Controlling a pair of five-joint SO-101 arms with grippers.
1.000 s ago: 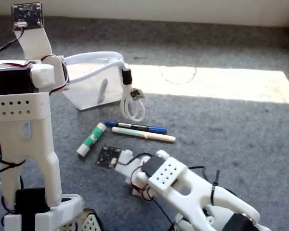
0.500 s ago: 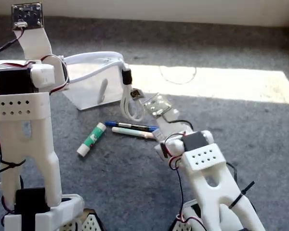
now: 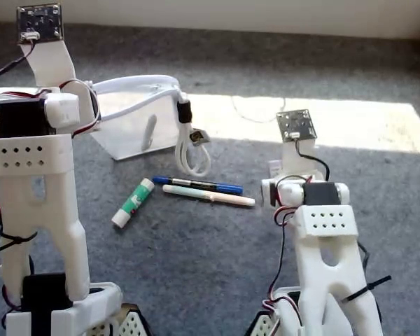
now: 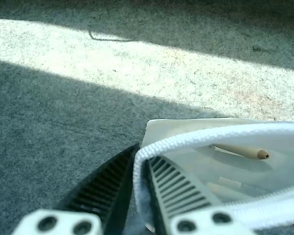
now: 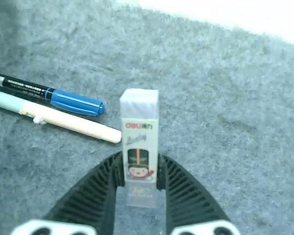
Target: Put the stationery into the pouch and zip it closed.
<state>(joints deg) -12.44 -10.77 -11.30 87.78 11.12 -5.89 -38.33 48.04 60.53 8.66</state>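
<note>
Our left arm stood tall, its forearm stretched forward. Our left gripper had both ribbed jaws pressed together on the white rim of the pouch. Our right arm rose upright beside it, wrist tipped downward. Our right gripper pinched the eraser between its jaws, one on each side.

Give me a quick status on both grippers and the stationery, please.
Left gripper shut on pouch rim. Right gripper shut on eraser. Blue pen, white pen, glue stick loose on carpet. No obstruction seen.
</note>
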